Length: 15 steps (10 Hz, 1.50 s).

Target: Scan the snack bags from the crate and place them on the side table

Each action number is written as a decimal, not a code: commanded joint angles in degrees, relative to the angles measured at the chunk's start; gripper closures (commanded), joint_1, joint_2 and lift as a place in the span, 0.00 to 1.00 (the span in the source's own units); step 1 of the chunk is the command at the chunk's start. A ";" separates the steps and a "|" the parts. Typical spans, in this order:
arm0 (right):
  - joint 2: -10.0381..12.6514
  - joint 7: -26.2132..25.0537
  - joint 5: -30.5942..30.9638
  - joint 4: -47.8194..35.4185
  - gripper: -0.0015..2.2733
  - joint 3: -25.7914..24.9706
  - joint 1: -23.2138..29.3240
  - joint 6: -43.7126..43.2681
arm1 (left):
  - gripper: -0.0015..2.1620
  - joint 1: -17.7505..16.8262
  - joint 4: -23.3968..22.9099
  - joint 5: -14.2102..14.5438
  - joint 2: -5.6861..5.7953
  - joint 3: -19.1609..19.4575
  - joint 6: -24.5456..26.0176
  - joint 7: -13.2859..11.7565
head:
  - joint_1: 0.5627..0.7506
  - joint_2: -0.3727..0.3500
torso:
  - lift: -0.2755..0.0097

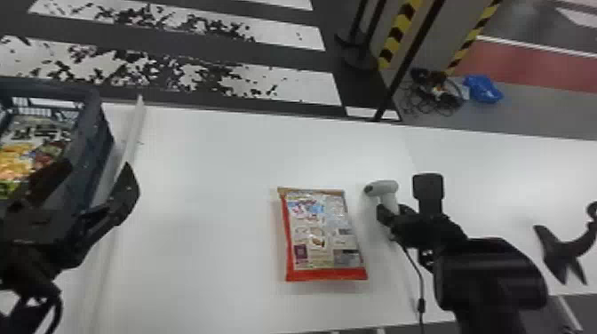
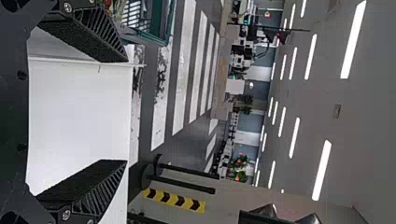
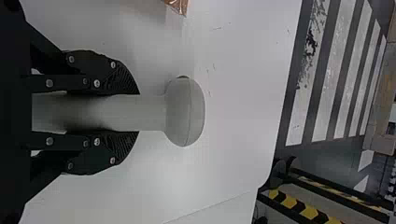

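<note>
Red-edged snack bag (image 1: 322, 235) flat on white table (image 1: 200, 200); grey scanner (image 1: 384, 188) near it; colourful bags (image 1: 17, 159) inside dark-blue crate (image 1: 91, 129).

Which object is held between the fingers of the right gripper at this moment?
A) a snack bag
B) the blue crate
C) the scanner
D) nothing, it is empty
C: the right gripper has its two fingers closed on the handle of the scanner, one finger along each side.
</note>
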 commanded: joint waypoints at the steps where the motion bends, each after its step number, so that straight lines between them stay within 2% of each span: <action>1: 0.19 0.00 0.04 -3.33 0.90 -0.54 2.03 0.01 | 0.05 0.01 0.08 0.00 0.00 0.07 0.12 -0.09 | 0.70 0.19 | 0.64; 5: 0.89 0.44 -0.13 -21.43 0.90 -2.04 12.14 10.91 | 0.05 -0.08 0.35 0.00 -0.09 0.07 0.47 -0.09 | 0.70 0.19 | 0.64; 8: 2.91 3.34 0.13 -32.59 0.90 -2.48 18.12 18.65 | 0.05 -0.08 0.43 0.00 -0.27 0.07 0.82 -0.17 | 0.70 0.20 | 0.64; 11: 3.44 5.71 1.01 -38.66 0.90 -0.37 21.02 24.10 | 0.05 0.09 0.61 0.00 -0.44 0.25 1.53 -0.09 | 0.70 0.24 | 0.64; 15: 3.44 7.29 2.94 -41.38 0.90 2.97 21.89 25.68 | 0.05 0.09 0.87 0.00 -0.62 0.34 1.53 0.00 | 0.70 0.30 | 0.64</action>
